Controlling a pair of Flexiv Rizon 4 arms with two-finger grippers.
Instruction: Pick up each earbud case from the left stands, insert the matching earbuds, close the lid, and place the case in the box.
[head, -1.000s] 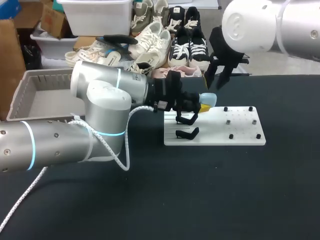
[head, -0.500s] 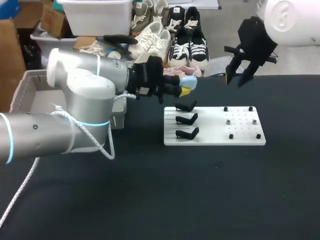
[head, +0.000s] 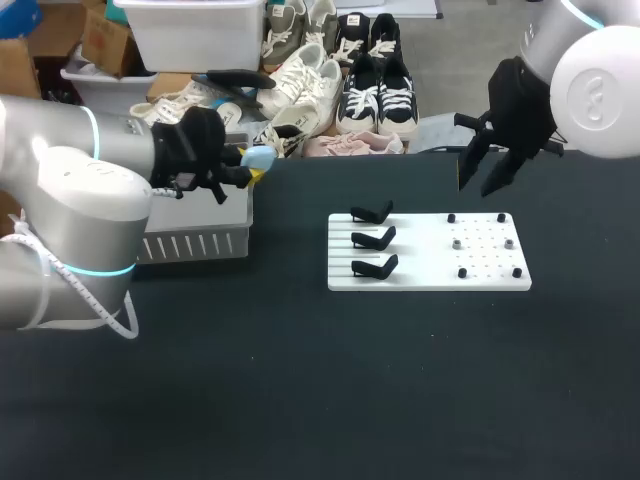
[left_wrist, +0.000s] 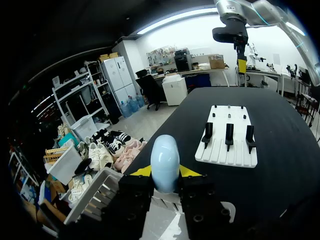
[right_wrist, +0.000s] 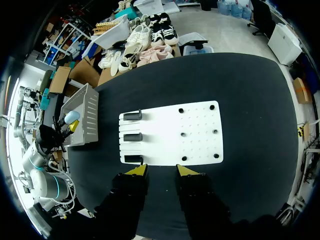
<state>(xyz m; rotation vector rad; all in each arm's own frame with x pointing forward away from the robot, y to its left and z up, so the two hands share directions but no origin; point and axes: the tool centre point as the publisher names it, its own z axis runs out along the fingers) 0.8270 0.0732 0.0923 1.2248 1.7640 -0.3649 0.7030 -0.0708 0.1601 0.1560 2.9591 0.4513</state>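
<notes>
Box (head: 195, 243) sits on the left side of the black table (head: 300, 380). By its far right corner, the left gripper (head: 252, 167) is clamped on a light blue case (head: 260, 155), with a yellow tip on each side of it. To the right lies a white board (head: 480, 275). Three black stands (head: 372, 238) sit in a row on its left part. Farther right, the right gripper (head: 482, 178) hangs in the air over the far side of the table, above the board. Its fingers are apart.
</notes>
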